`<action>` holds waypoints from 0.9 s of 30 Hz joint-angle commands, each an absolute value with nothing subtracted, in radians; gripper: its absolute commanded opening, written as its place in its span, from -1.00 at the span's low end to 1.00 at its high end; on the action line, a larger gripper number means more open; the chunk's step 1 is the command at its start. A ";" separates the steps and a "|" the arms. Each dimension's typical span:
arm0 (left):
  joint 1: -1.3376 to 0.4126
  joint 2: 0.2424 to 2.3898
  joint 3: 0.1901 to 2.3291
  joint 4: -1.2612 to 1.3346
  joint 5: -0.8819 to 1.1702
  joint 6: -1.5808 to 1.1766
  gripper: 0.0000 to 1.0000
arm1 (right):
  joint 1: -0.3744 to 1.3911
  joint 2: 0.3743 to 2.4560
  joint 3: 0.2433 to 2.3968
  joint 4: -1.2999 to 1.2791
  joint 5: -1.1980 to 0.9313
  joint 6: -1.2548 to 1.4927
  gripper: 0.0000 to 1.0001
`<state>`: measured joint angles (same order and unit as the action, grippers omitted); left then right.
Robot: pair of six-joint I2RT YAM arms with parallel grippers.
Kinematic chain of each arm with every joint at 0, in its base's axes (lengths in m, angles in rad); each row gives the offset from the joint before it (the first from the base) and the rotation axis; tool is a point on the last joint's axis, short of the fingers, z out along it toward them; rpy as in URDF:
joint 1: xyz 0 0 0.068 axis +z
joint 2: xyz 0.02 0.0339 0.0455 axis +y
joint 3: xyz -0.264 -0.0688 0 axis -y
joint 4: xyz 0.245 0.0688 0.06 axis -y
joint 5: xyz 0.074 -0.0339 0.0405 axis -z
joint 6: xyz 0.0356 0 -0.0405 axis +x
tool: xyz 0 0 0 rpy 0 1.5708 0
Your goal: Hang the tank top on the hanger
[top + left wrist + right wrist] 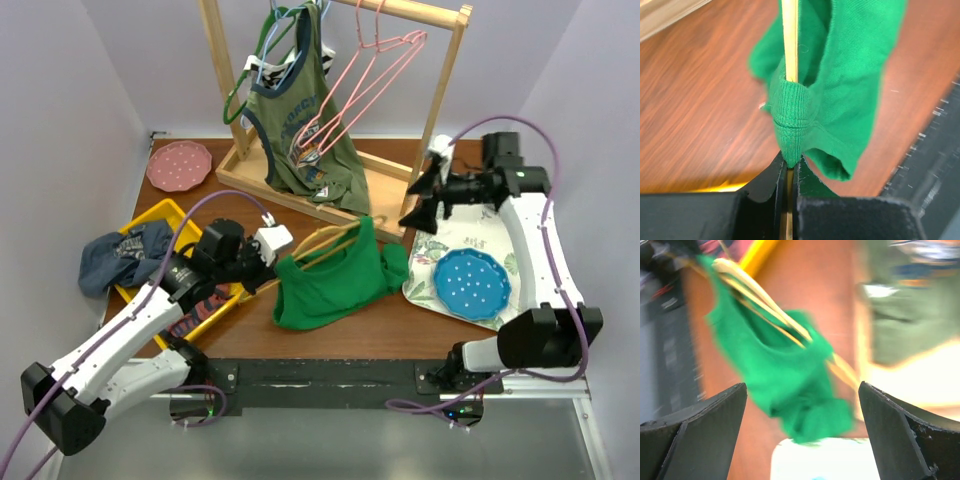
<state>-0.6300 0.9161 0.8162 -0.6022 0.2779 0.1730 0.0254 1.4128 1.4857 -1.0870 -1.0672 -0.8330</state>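
Your left claw (789,167) is clenched on the hanger (789,35), a thin yellow-orange rod that runs straight between the two black fingers. A ribbed strap of the tank top (850,75) is pinched in alongside it. The top is a fine-knit, bright green fabric. It is bunched on the hanger's triangular frame and sags in soft folds onto the surface (400,325), near its front edge and between the two arms.

Your right claw (420,200) is released, with its jaws spread wide. It hangs above the surface, to the right of the garment and apart from it.

The surface is glossy reddish-brown wood grain. A yellow tray (150,215) with a crumpled blue-grey cloth (125,255) sits at the left, and a dotted pink plate (180,165) lies behind it. A dotted blue plate (472,283) rests on a floral tray (440,250) at the right. A pale wooden rack (440,110) stands at the back, and plain white walls close in the sides.
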 commanded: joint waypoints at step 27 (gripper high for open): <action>-0.328 1.252 1.285 -0.405 0.225 -0.077 -1.00 | -0.044 1.304 1.166 -0.778 -1.341 -0.692 0.97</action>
